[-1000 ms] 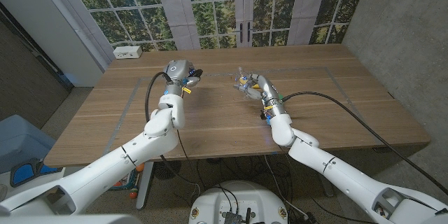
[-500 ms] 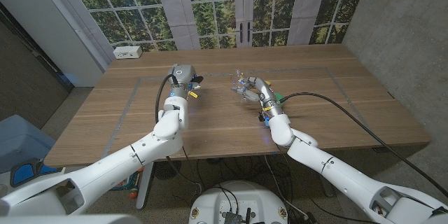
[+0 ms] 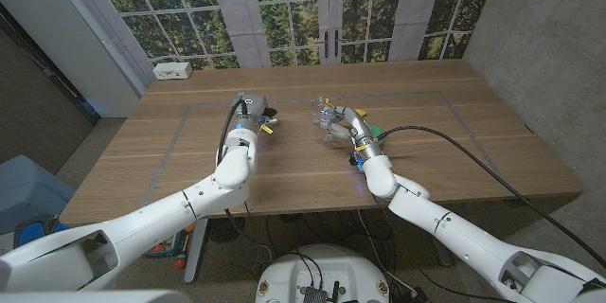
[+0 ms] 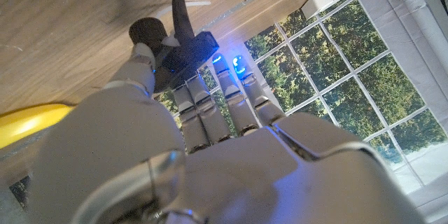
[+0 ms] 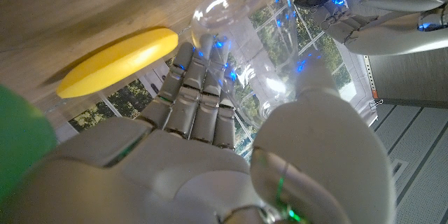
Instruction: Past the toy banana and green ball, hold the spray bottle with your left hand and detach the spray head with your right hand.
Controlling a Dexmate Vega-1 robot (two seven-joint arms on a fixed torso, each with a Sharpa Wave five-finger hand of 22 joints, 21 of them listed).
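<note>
Right robot hand (image 5: pixel 210 112) grips clear bottle (image 5: pixel 238 21) beside banana (image 5: pixel 115 59); left robot hand (image 4: pixel 203 112) seemingly pinches black spray head (image 4: pixel 175 38).

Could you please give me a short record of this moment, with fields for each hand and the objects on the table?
left hand: fingers hold the black spray head
right hand: fingers hold the clear bottle
spray head state: off the bottle, the two hands apart
toy banana: lies on the table near the bottle
green ball: on the table by the right wrist
table: wooden
</note>
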